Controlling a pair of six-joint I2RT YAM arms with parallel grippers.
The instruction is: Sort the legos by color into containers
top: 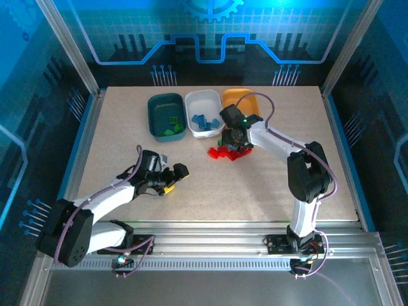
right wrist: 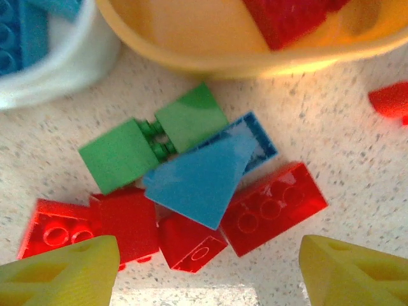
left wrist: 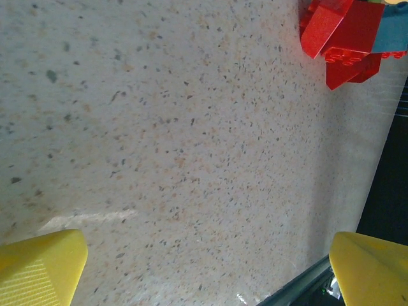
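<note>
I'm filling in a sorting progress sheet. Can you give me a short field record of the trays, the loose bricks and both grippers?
teal tray: green bricks inside
white tray: blue bricks inside
orange tray: a red brick inside
loose pile: green, blue and red bricks touching, on the table beside the white and orange trays
right gripper: open, over the pile, empty
left gripper: open, over bare table, empty

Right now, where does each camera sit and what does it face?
Top external: above, behind the bases, looking down on the table; left arm and right arm show whole.
Left wrist: on that arm, facing tabletop; left gripper fingertips at bottom.
Right wrist: on its arm, over the lego pile; right gripper fingertips at bottom.
Shared: red legos, all three.
</note>
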